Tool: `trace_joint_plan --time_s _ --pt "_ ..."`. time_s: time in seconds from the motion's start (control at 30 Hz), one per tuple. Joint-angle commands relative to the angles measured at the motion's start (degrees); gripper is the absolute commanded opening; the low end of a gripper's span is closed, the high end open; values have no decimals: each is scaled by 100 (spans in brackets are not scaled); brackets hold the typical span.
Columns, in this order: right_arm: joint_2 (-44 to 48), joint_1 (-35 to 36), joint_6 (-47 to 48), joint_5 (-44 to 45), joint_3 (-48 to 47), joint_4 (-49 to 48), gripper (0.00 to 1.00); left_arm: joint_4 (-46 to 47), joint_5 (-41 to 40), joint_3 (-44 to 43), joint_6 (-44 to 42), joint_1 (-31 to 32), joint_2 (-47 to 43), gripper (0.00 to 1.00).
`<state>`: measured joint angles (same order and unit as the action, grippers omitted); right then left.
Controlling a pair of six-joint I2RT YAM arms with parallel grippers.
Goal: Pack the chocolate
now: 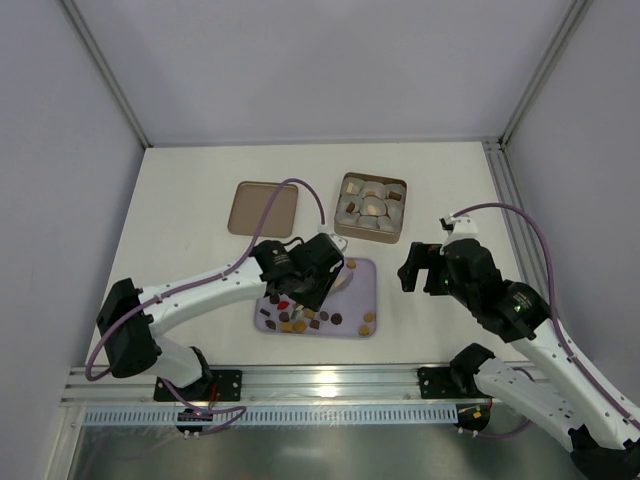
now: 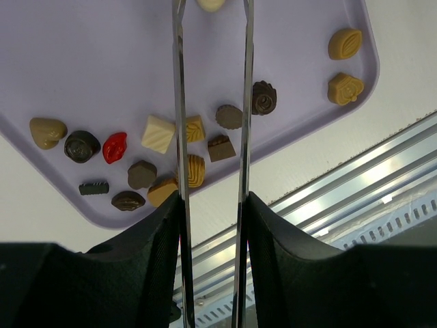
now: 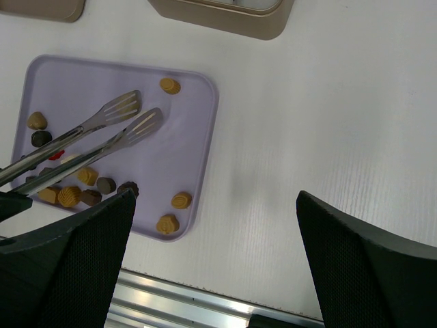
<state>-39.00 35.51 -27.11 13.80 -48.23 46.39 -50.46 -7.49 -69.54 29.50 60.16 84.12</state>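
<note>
Several pieces of chocolate (image 2: 158,133), dark brown, caramel and cream plus one red (image 2: 115,147), lie along the near edge of a lilac tray (image 1: 365,280). Two caramel pieces (image 3: 181,200) sit at the tray's right corner. My left gripper (image 2: 212,205) is shut on metal tongs (image 2: 179,102). Their slotted tips (image 3: 145,124) hover apart over the tray's bare middle with a cream piece between them. My right gripper (image 3: 215,205) stands open above bare table to the right of the tray.
A tan box (image 1: 371,207) with pale cup liners, some holding chocolates, stands behind the tray. Its flat brown lid (image 1: 264,207) lies to the left. An aluminium rail (image 1: 330,380) runs along the table's near edge.
</note>
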Motion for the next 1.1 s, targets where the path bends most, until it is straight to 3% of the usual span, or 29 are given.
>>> trace_joint_plan --time_s 0.0,0.37,0.6,1.07 --pt "16 -9 -4 70 -29 -113 100 -104 -104 -51 -75 48 -132 41" --pt "16 -9 -13 61 -11 -121 100 -280 -166 -77 -120 66 -115 37" --pt "33 -9 -5 61 -11 -113 100 -315 -235 -191 -128 83 -62 29" --pt "68 -9 13 114 -20 -78 100 -474 -570 -649 -111 83 -229 27"
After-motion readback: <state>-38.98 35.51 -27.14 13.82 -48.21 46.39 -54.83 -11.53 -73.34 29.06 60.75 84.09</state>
